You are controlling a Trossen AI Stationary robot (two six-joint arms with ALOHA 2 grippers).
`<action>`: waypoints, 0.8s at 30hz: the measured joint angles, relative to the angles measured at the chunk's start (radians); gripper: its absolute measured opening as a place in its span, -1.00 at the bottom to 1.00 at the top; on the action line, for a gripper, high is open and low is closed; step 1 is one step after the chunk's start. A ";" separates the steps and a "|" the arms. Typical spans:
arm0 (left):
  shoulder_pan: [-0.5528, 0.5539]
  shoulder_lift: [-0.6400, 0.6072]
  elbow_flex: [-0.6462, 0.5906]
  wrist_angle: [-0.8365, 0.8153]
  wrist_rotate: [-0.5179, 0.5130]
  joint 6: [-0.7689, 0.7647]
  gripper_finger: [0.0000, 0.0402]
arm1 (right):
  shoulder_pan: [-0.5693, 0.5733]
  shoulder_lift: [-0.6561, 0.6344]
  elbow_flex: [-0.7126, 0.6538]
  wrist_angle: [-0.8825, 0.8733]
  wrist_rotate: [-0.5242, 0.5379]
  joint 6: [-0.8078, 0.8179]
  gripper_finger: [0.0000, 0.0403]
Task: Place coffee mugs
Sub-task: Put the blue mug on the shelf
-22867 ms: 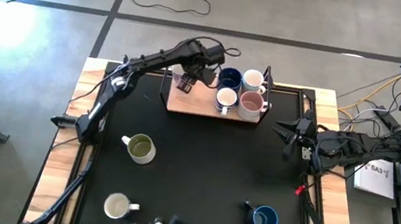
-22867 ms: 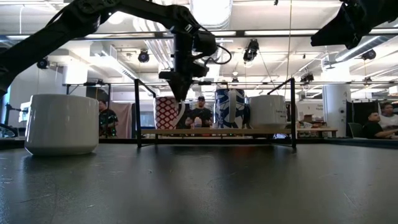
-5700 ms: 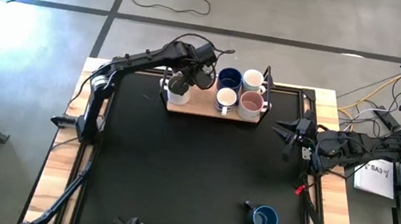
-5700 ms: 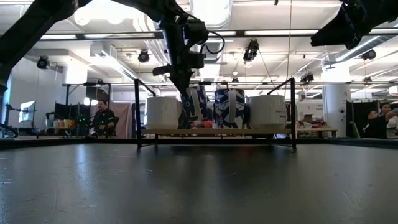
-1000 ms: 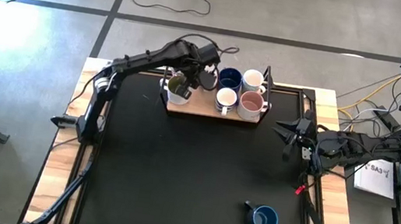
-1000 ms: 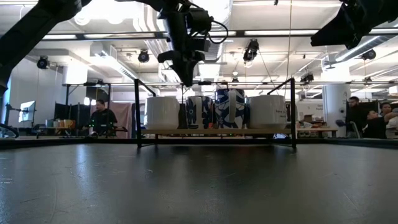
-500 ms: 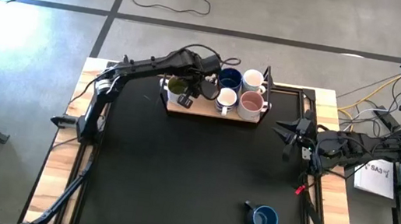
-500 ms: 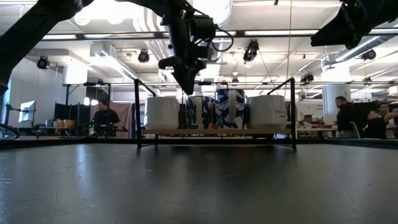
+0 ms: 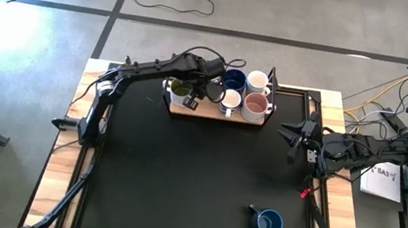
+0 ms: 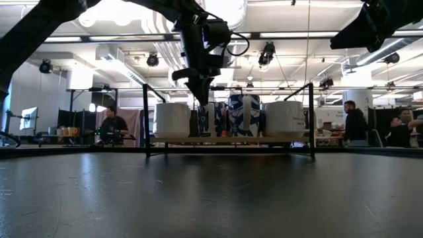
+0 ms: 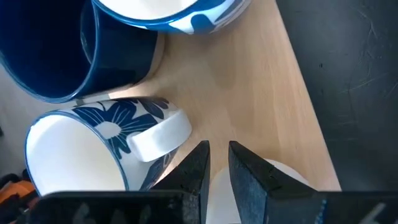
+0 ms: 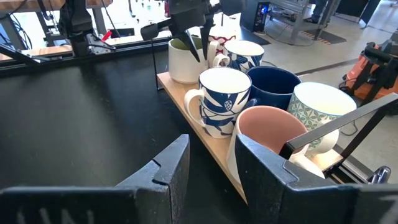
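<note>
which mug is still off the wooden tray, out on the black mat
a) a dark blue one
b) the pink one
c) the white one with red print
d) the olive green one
a: a dark blue mug sits alone on the black mat near the front right, far from the wooden tray, while the pink mug stands on that tray.

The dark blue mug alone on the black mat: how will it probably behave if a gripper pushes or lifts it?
The dark blue mug looks rigid and glazed, so probably slippery and breakable. It stands upright on its flat base, so a low push likely slides it on the black mat. Its side handle may make it turn.
</note>
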 joint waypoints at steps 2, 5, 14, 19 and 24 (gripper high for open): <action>-0.002 0.000 0.008 -0.006 0.000 0.000 -0.80 | 0.000 0.000 0.000 0.000 0.000 0.000 -0.40; -0.010 0.000 0.024 0.007 0.000 0.008 -0.80 | 0.000 0.000 0.000 0.000 0.000 0.000 -0.40; -0.011 0.000 0.009 0.080 0.001 0.044 -0.80 | 0.000 0.000 0.000 0.000 0.000 0.000 -0.40; -0.012 0.001 0.007 0.134 0.006 0.085 -0.80 | 0.000 0.000 0.000 0.000 0.000 0.000 -0.40; -0.011 0.027 0.006 0.157 0.007 0.091 -0.80 | 0.000 0.000 0.000 0.000 0.000 0.000 -0.40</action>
